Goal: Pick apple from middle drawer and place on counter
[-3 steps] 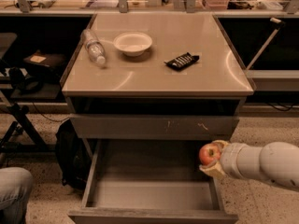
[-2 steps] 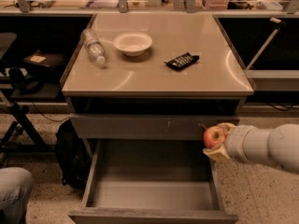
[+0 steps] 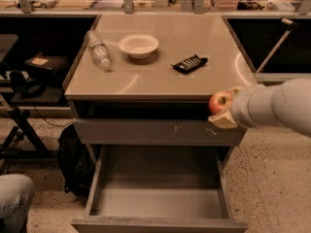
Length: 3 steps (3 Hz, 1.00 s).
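gripper: pale fingers clamped on apple, at front edge of counter
apple: round, red, perhaps yellow-patched
middle drawer: open, plain grey metal
counter: glossy tan

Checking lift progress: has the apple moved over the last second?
Yes. The apple, gripped by the end effector, has risen from beside the open drawer to level with the counter front edge, near its right corner.

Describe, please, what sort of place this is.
Likely a lab or workshop: cluttered workbench with metal posts behind a glossy tan counter; the gripper holds a small red apple at its front edge.
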Each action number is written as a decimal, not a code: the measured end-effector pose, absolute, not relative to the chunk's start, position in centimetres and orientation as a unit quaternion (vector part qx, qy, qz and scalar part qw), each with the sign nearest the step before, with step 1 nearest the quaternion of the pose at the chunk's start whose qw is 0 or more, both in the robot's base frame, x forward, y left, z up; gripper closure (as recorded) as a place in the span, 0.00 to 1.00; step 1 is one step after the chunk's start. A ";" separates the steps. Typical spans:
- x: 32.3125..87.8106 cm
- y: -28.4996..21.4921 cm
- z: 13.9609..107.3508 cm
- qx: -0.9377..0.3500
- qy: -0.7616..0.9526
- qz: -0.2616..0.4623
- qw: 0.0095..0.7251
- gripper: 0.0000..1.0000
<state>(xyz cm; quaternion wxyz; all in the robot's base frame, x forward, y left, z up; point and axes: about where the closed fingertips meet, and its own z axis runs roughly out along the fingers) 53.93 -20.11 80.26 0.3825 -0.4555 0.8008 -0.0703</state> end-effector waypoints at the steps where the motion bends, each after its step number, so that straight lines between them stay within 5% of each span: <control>1: 58.3 -18.3 81.9 -0.453 0.805 -0.081 0.376 1.00; 3: 63.0 -14.9 81.9 -0.449 0.805 -0.065 0.383 1.00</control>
